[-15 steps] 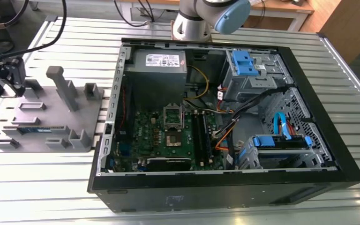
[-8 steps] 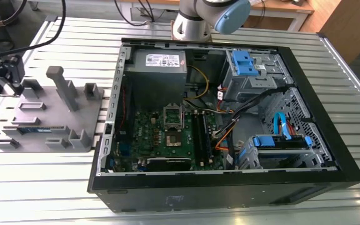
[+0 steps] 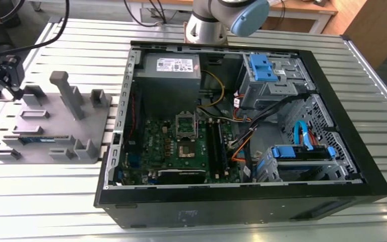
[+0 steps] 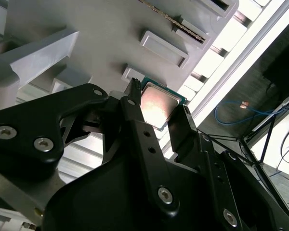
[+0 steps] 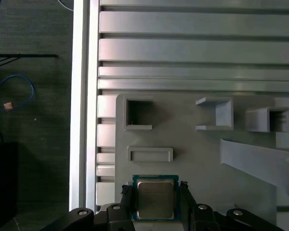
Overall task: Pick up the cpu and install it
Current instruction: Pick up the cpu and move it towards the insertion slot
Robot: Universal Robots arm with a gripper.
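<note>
Claw (image 5: pixel 155 188) stands around the cpu (image 5: pixel 155 201) in the first wrist view, with the chip in the middle of it. It already clamps the chip. The cpu is held flat above the grey holder (image 5: pixel 197 159), near the holder's edge, with its shiny top up and a thin green rim around it. In the exterior view the claw (image 3: pixel 8 80) is at the far left of the frame, over the upper left corner of the holder. It is well apart from the socket (image 3: pixel 185 147), which sits on the board in the middle of the open case (image 3: pixel 375 176).

I think the main danger is a bad hold. The chip is thin and its sides give little surface, so a grip that is not centred can tilt it or let it slip out in a lift. The way to the socket goes over the case wall and near the cables (image 3: pixel 247 136), and a dropped chip can fall between the parts there. A turned or tilted chip can also damage the socket contacts.
</note>
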